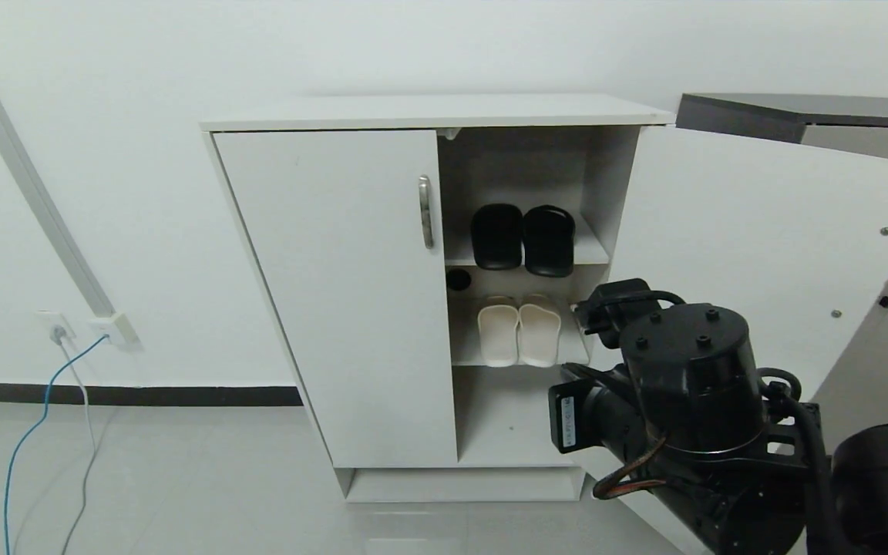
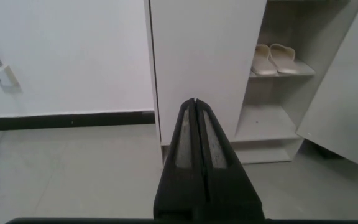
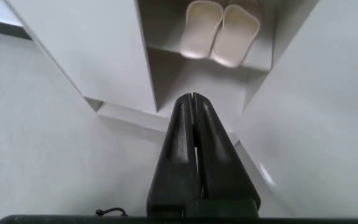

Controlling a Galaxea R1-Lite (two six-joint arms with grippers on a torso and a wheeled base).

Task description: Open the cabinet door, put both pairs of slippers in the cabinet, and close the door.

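Head view: both pairs are in the cabinet (image 1: pixel 428 112), the black slippers (image 1: pixel 523 237) on the upper shelf and the white slippers (image 1: pixel 519 333) on the shelf below, each lying lengthwise, front to back. The right arm (image 1: pixel 691 370) is low before the open half. The open door (image 1: pixel 752 254) stands upright just to its right, inner face toward it, swung out toward the robot.

Left wrist view: the left hand (image 2: pixel 194 101) is closed and empty, well back from the cabinet.

Right wrist view: the right hand (image 3: pixel 193 96) is closed on nothing, with the white slippers ahead of it. This arm is nearer, so closing the door likely falls to it.
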